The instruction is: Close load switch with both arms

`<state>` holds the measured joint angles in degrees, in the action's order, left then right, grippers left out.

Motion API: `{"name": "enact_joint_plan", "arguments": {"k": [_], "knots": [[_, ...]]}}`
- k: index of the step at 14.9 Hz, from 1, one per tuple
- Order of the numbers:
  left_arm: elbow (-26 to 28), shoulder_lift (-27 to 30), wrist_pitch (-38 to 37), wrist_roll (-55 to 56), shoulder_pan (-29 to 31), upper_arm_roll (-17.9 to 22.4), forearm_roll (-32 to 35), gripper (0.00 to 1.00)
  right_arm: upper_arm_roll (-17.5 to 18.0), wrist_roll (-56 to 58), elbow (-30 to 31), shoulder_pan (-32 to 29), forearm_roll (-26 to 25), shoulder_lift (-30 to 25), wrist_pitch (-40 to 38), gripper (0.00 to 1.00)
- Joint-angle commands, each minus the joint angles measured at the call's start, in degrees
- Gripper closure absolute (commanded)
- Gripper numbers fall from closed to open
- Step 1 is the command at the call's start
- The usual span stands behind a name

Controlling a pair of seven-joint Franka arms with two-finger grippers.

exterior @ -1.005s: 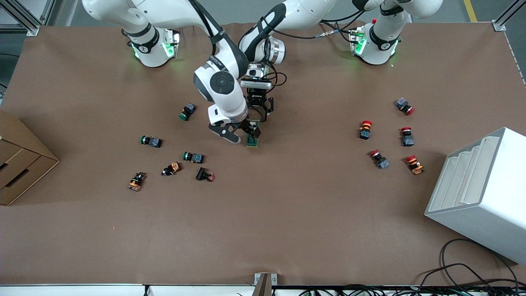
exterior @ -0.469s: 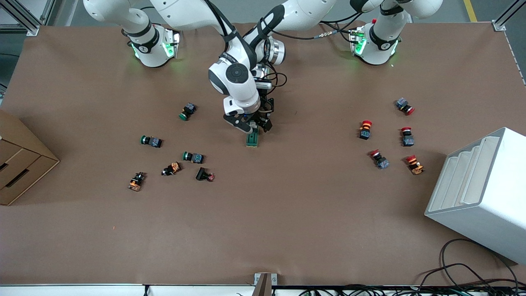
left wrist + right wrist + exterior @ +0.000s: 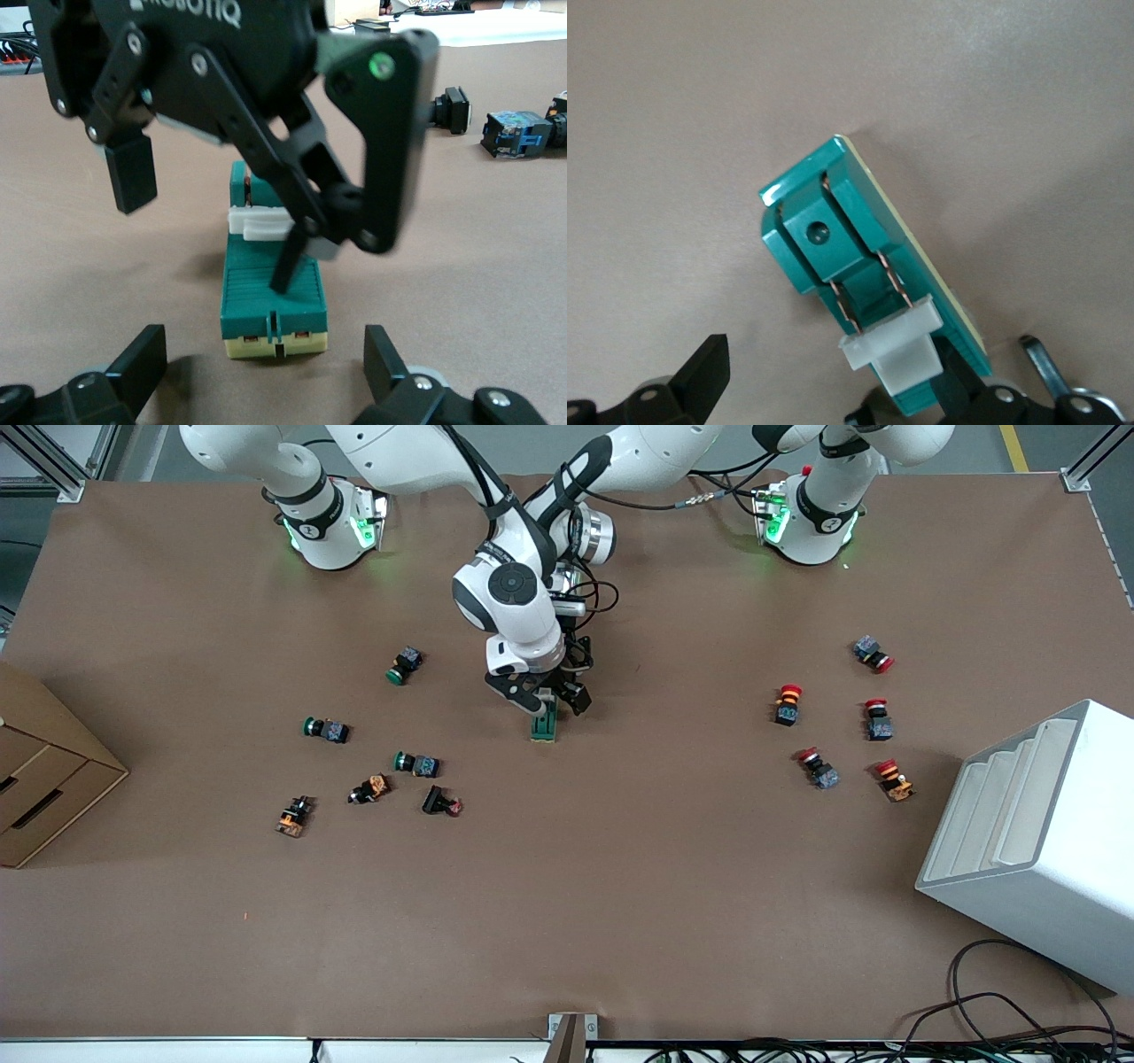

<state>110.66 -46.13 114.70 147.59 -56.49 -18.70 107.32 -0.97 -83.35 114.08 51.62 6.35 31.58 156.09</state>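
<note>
Both end effectors are meeting near the middle of the desk (image 3: 620, 921), directly over the load switch (image 3: 544, 726), which is lying flat on the desk. The right end effector (image 3: 538, 695) is sitting low over the switch's end farther from the front camera, one finger (image 3: 288, 257) touching down on the switch's top, beside its lever (image 3: 259, 222). The left end effector (image 3: 567, 682) is hanging just beside it over the same end, its fingers (image 3: 142, 367) spread either side of the switch (image 3: 273, 292). Toward the right arm's end of the desk, a scatter of push-buttons (image 3: 416, 763) is lying well apart from both end effectors; another cluster (image 3: 819, 769) is lying toward the left arm's end, near a rack (image 3: 1045, 841).
</note>
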Motion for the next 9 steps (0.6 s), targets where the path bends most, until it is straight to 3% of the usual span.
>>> {"name": "enact_joint_plan", "arguments": {"k": [1,9], "knots": [[-0.7,-2.4,0.8,0.4,-0.9,0.3,0.7,0.02,-0.3,-0.6,-1.3,-0.6,0.6,0.1,0.6,0.00],[-1.1,-2.3,0.8,0.3,-0.9,0.2,0.3,0.01,-0.5,-0.2,-5.4,-3.4,0.5,0.1,0.1,0.00]]}}
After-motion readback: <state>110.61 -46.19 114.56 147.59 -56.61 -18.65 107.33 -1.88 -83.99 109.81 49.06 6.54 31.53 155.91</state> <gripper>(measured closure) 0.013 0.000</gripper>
